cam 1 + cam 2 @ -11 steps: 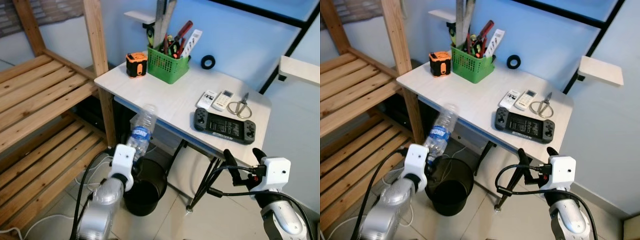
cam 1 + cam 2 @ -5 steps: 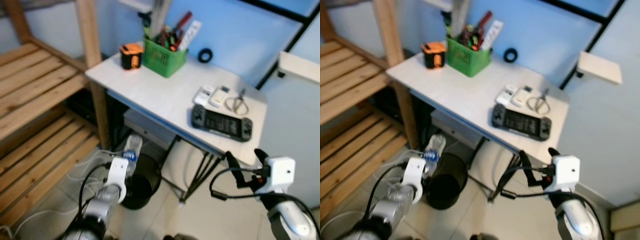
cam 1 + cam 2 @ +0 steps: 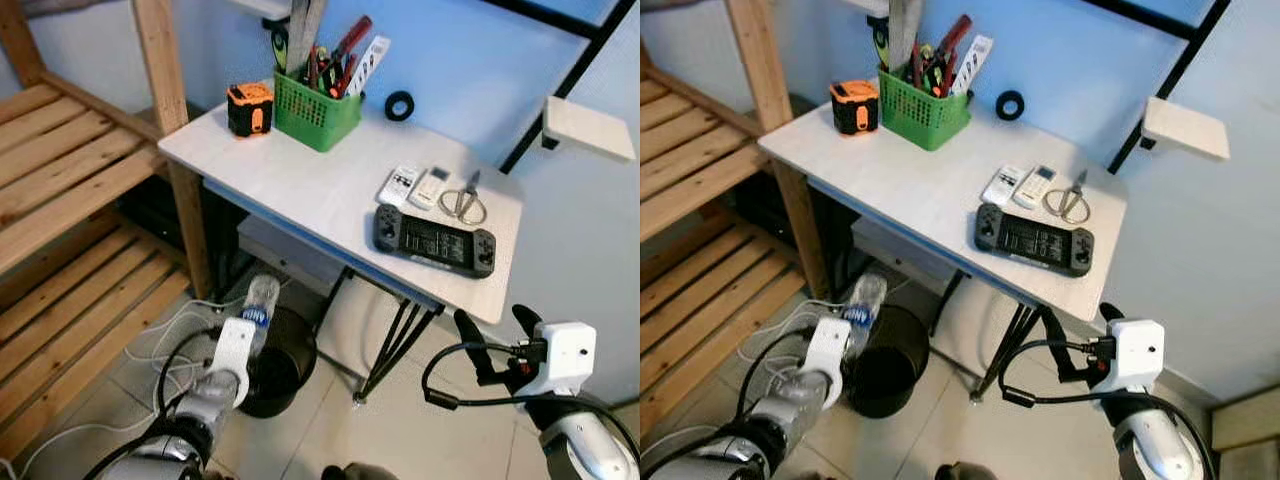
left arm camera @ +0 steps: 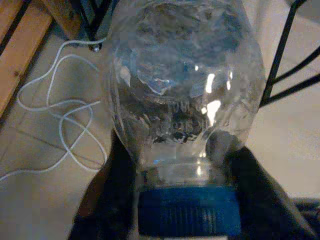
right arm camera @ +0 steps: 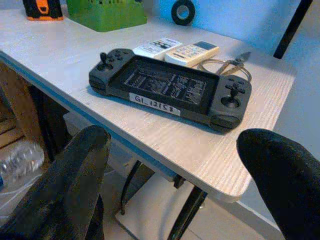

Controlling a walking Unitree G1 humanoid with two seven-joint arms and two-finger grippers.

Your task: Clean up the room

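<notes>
Your white rectangular table [image 3: 300,180] dominates the scene from 10 to 2 o'clock, and its front edge overhangs the round black waste bin [image 3: 283,362] standing on the tiled floor at about 7 o'clock, beside a loose white cable [image 4: 55,125]. The clear crumpled plastic bottle with the blue cap [image 3: 258,305] sits clamped near its capped end in your left jaws [image 4: 175,200], tilted up over the near rim of the bin rather than squarely above the opening. If you let go here, I judge the bottle may strike the rim and bounce onto the floor or into the cable, because it is light and leans outward. Raising it could knock it against the table's underside. Your right jaws [image 5: 175,165] stand spread wide and empty at 4 o'clock, close to the table corner that carries the black handheld game console [image 3: 434,240]; a careless swing could catch that edge and nudge the console, the two white remote controls [image 3: 415,185] or the small metal scissors [image 3: 463,197] off.
</notes>
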